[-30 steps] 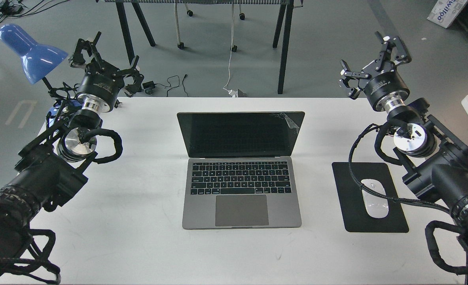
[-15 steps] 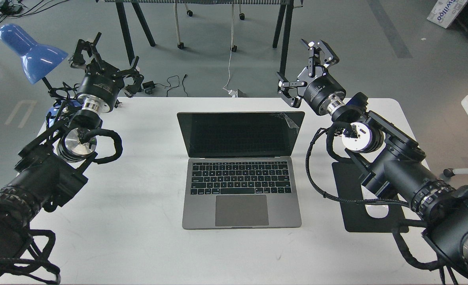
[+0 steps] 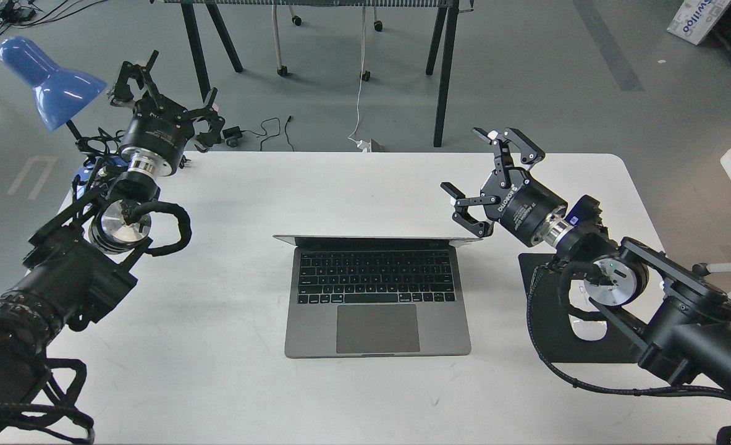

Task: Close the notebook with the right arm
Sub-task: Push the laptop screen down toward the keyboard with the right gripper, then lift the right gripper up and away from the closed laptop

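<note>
The notebook (image 3: 377, 296) sits mid-table, lid tipped roughly halfway so only its edge shows; the right gripper (image 3: 487, 179), fingers spread wide and grasping nothing, leans against the lid's right corner, with more pushing down needed

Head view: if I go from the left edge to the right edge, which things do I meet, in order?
Blue lamp → left gripper → notebook → right gripper → black mouse pad.
</note>
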Tool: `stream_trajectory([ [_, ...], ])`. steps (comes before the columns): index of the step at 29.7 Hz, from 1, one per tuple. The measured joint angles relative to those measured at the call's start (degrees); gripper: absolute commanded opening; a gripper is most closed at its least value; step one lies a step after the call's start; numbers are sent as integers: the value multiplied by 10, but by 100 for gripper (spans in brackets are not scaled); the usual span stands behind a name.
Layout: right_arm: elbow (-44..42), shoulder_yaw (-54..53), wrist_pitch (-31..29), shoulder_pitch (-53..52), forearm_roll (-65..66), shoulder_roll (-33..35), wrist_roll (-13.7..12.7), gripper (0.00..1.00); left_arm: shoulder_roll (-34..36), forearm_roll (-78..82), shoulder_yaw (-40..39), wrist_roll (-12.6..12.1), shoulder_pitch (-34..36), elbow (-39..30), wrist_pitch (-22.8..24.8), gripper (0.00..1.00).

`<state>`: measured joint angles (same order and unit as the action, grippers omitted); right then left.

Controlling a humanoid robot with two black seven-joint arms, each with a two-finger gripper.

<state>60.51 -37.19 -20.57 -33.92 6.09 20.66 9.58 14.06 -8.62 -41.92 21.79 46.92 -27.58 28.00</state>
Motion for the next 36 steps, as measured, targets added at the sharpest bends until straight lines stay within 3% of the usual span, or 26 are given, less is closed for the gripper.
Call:
stream_trajectory([
  [14,32,113,-2,55,95,4,5,100,1,-1,0,0,0,0,0,100],
  [36,-25,116,19,83,164,-15,8,100,1,-2,-3,0,0,0,0,100],
])
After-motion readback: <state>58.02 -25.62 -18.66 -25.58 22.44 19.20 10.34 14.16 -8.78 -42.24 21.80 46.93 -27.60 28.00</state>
